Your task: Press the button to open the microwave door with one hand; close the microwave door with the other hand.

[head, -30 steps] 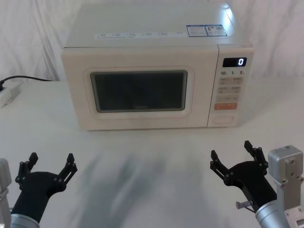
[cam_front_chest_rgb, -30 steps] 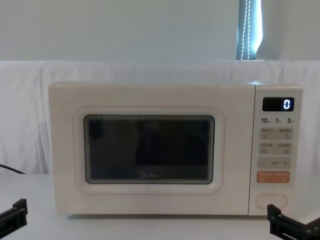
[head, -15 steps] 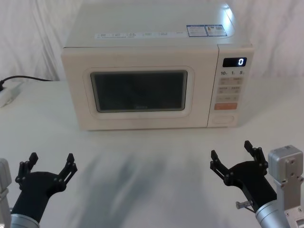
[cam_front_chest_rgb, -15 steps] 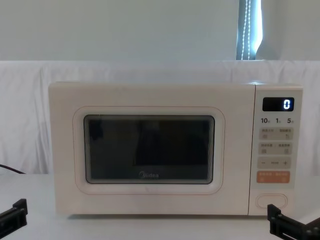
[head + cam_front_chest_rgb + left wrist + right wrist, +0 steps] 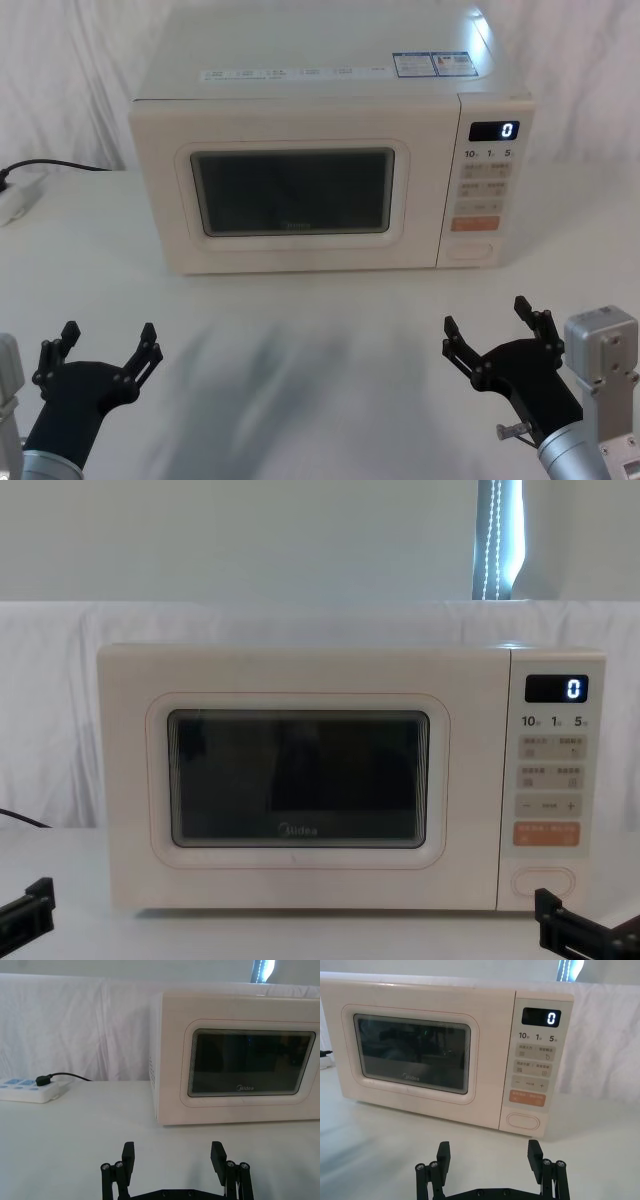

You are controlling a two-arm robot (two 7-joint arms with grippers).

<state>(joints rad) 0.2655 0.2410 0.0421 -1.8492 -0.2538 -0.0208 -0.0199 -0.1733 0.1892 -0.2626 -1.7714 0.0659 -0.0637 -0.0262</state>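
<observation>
Nearest the robot, the right pincer (image 5: 490, 330) hangs low over the white surface (image 5: 320, 340) with its fingers spread wide and nothing between them, and the left pincer (image 5: 105, 350) mirrors it on the other side, equally released and empty. Both sit well short of the microwave, which looks like a ready stance: each arm faces the part it is meant to work. Straight ahead of the right pincer and a little above it lies the button (image 5: 523, 1121), the wide cream oval at the foot of the control panel, just under the orange key (image 5: 527, 1098); it appears untouched, so the press is probably the step at hand. Ahead of the left pincer stands the microwave door (image 5: 250, 1067), shut flush against the body, its dark window facing that arm so it can push the panel back once it swings out. Farther off to the left, a power strip (image 5: 27, 1091) rests on the surface.
</observation>
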